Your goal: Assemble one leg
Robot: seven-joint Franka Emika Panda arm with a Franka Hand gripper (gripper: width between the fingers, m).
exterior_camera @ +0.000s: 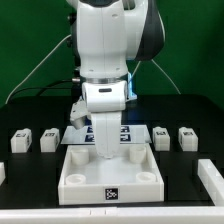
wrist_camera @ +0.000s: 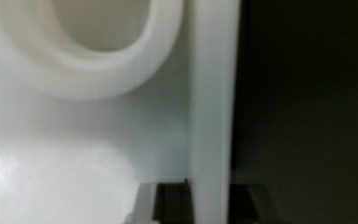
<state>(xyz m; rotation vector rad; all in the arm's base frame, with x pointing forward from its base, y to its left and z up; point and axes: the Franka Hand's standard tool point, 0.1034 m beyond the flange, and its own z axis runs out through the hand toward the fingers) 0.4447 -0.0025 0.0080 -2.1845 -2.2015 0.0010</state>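
Observation:
The large flat white panel (exterior_camera: 84, 192) with round corner sockets lies at the front of the black table. My gripper (exterior_camera: 105, 152) reaches straight down onto its far rim. In the wrist view my gripper (wrist_camera: 211, 186) has a dark finger (wrist_camera: 169, 202) on each side of the panel's upright rim (wrist_camera: 211, 110), shut on it. One round socket (wrist_camera: 73, 76) of the panel (wrist_camera: 69, 150) shows close by. Several small white legs with tags lie apart from the gripper: two at the exterior view's left (exterior_camera: 20, 141) (exterior_camera: 47, 139) and two at its right (exterior_camera: 160, 136) (exterior_camera: 186, 137).
The marker board (exterior_camera: 136, 133) lies flat behind the panel, partly hidden by the arm. White pieces show at the exterior view's left edge (exterior_camera: 3, 172) and right edge (exterior_camera: 211, 176). A green wall stands behind the table.

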